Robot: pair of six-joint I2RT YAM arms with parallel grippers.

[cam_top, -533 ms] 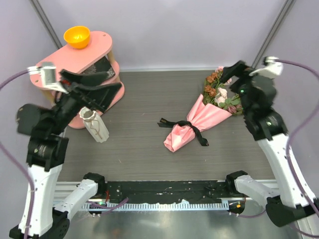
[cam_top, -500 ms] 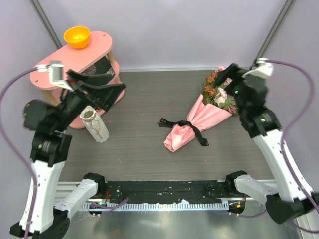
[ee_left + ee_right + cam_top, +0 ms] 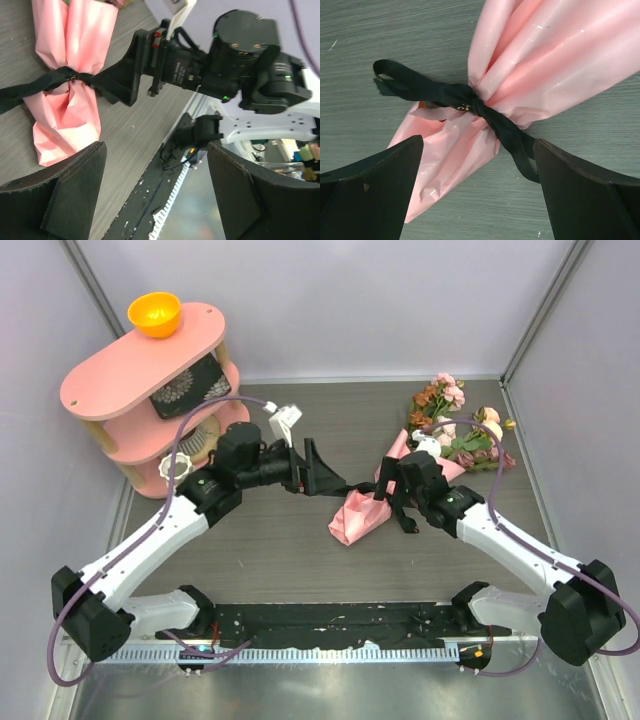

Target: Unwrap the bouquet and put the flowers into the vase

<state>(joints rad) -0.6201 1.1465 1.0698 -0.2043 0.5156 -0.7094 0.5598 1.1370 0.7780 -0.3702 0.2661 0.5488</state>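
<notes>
The bouquet lies on the table, its salmon-pink paper (image 3: 362, 516) tied at the neck by a black ribbon (image 3: 465, 102), and the flowers (image 3: 450, 428) fan out at the back right. My right gripper (image 3: 393, 495) hangs open just above the tied neck, the ribbon and paper (image 3: 450, 150) showing between its fingers (image 3: 370, 195). My left gripper (image 3: 326, 476) is open beside the ribbon's left tail and holds nothing. From the left wrist I see the paper (image 3: 70, 107) and the right gripper (image 3: 122, 75). The white vase (image 3: 172, 468) peeks out behind my left arm.
A pink three-tier shelf (image 3: 120, 375) stands at the back left with an orange bowl (image 3: 154, 313) on top and a dark patterned item (image 3: 190, 392) on its middle tier. A black rail (image 3: 330, 618) runs along the near edge. Walls close in on three sides.
Both arms have swung down from raised poses at the sides to the middle, and both grippers now flank the bouquet's tied neck. The bouquet has not moved.
</notes>
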